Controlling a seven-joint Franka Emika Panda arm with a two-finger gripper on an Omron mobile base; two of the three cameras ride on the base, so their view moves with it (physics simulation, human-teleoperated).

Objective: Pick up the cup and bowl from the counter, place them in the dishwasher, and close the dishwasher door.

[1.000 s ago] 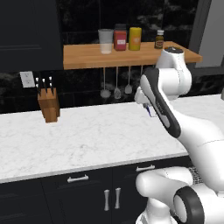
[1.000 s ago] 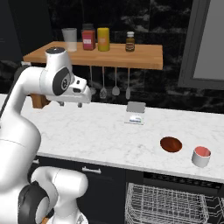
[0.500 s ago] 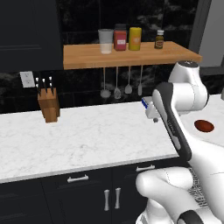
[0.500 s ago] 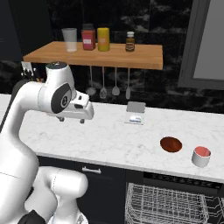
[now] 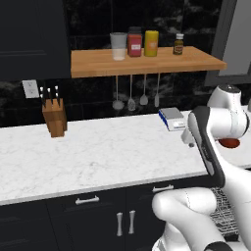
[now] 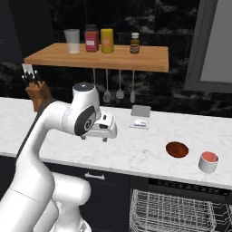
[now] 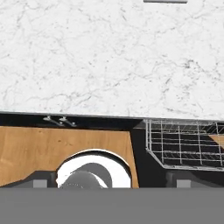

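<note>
The pinkish-red cup (image 6: 208,161) stands upright near the right end of the white marble counter (image 6: 136,152). Just left of it sits the red-brown bowl (image 6: 177,149), which the arm partly hides in the left base view (image 5: 230,142). My gripper (image 6: 94,138) hangs over the counter's middle, well left of both, pointing down. It is open and holds nothing. In the hand view its tips stand wide apart over the counter's front edge. Below the counter the dishwasher is open, with its grey wire rack (image 6: 172,213) pulled out. I cannot make out the dishwasher door.
A knife block (image 5: 54,117) stands at the counter's left. A small grey box (image 6: 140,117) lies by the back wall. Above is a wooden shelf (image 5: 142,61) with a tumbler and jars, and utensils (image 6: 118,93) hang beneath it. Black cabinets (image 5: 98,220) line the front.
The arm has swung right along the counter and lower, bringing the hand closer to the bowl and cup. The jaws are as wide open as before. Nothing on the counter has moved.
</note>
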